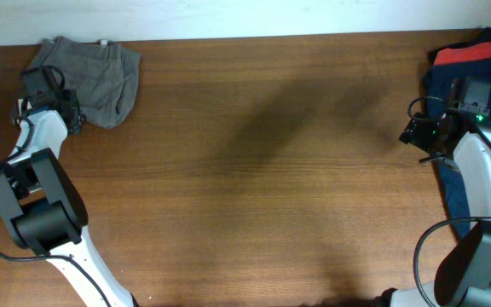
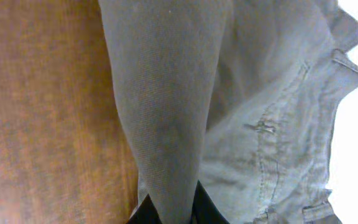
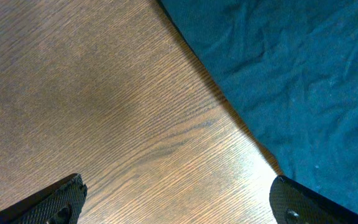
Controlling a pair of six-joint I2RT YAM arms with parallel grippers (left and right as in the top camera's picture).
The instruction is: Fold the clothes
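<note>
The grey-olive shorts (image 1: pixel 92 78) lie bunched at the table's far left corner. My left gripper (image 1: pixel 65 112) sits at their lower left edge and is shut on a fold of the shorts (image 2: pixel 166 124), which runs up between the two fingers (image 2: pixel 173 214) in the left wrist view. A stitched pocket and waistband (image 2: pixel 278 137) show to the right of that fold. My right gripper (image 1: pixel 418 136) is open and empty over bare wood (image 3: pixel 166 137), just left of the dark navy garment (image 3: pixel 291 74).
The dark navy garment (image 1: pixel 447 94) and a red garment (image 1: pixel 467 54) lie at the far right edge under my right arm. The wooden table (image 1: pixel 262 170) spreads between the two arms. The table's far edge runs just behind the shorts.
</note>
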